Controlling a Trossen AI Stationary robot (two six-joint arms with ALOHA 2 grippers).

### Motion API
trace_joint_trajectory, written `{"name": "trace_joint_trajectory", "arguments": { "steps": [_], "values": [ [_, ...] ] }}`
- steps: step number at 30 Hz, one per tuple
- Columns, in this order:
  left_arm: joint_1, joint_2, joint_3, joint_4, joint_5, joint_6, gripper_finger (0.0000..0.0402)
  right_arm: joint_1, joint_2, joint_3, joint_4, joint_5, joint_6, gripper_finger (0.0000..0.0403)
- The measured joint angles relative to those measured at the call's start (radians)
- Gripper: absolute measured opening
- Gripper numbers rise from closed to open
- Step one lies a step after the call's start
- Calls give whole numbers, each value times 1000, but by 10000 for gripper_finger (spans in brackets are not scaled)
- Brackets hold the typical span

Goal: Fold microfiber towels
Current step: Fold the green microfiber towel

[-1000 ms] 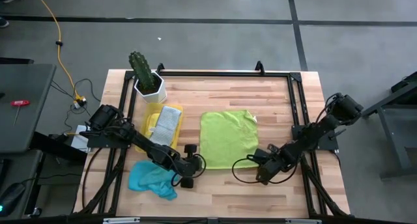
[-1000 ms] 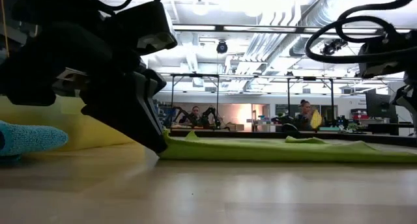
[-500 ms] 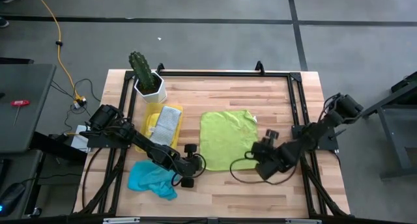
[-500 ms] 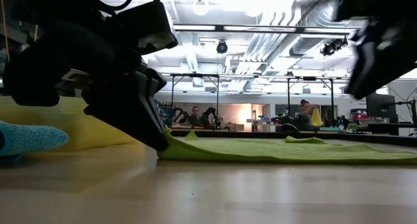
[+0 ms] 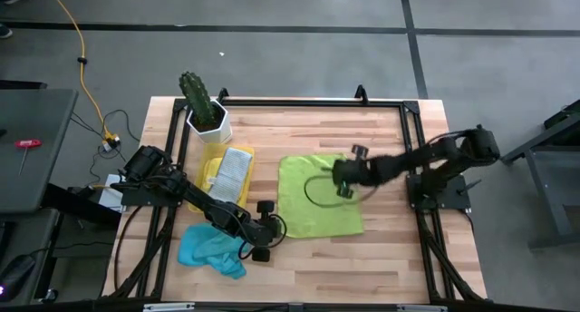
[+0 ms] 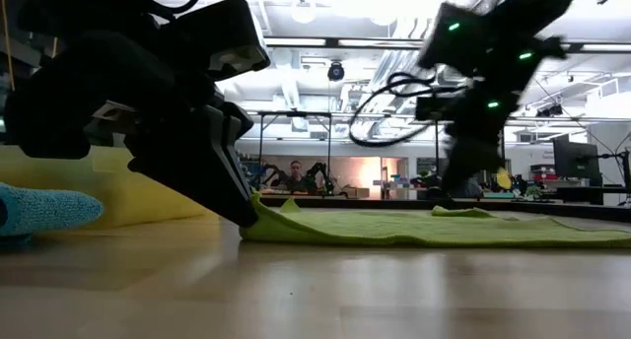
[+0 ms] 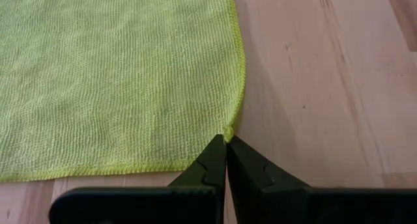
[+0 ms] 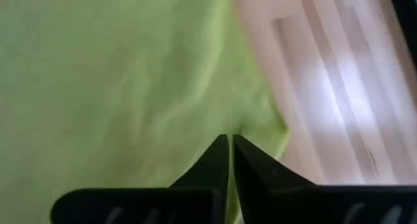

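Green towel (image 5: 317, 197) lies flat mid-counter (image 5: 390, 258). Left gripper (image 7: 226, 149) w/ jaws closed, pinching its near-left corner. Right gripper (image 5: 344, 178) over the towel's far-right part, jaws closed, tips just above the cloth; not gripping it. Blue towel (image 5: 210, 249) crumpled near-left, by left arm.

Lime green towel (image 5: 313, 196) mid-table; light blue towel (image 5: 210, 249) near the front-left corner; translucent yellow tray (image 5: 217, 169) holding a grey towel (image 5: 235, 171) (faintly striped); pale striped wooden tabletop (image 5: 381, 131).
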Motion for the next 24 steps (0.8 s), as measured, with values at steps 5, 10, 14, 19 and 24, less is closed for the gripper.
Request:
{"name": "trace_joint_trajectory", "arguments": {
  "steps": [5,10,14,19,24],
  "values": [
    [0,0,0,0,0,1,1,-166,0,0,116,-198,-86,4],
    [0,0,0,0,0,10,1,-240,0,0,116,-307,-95,2],
    [0,0,0,4,0,9,1,-270,0,0,113,-334,-67,1],
    [0,0,0,14,0,9,1,-299,39,0,106,-342,-47,0],
    [0,0,0,15,0,9,1,-310,87,0,111,-335,-52,0]
  ]
}}
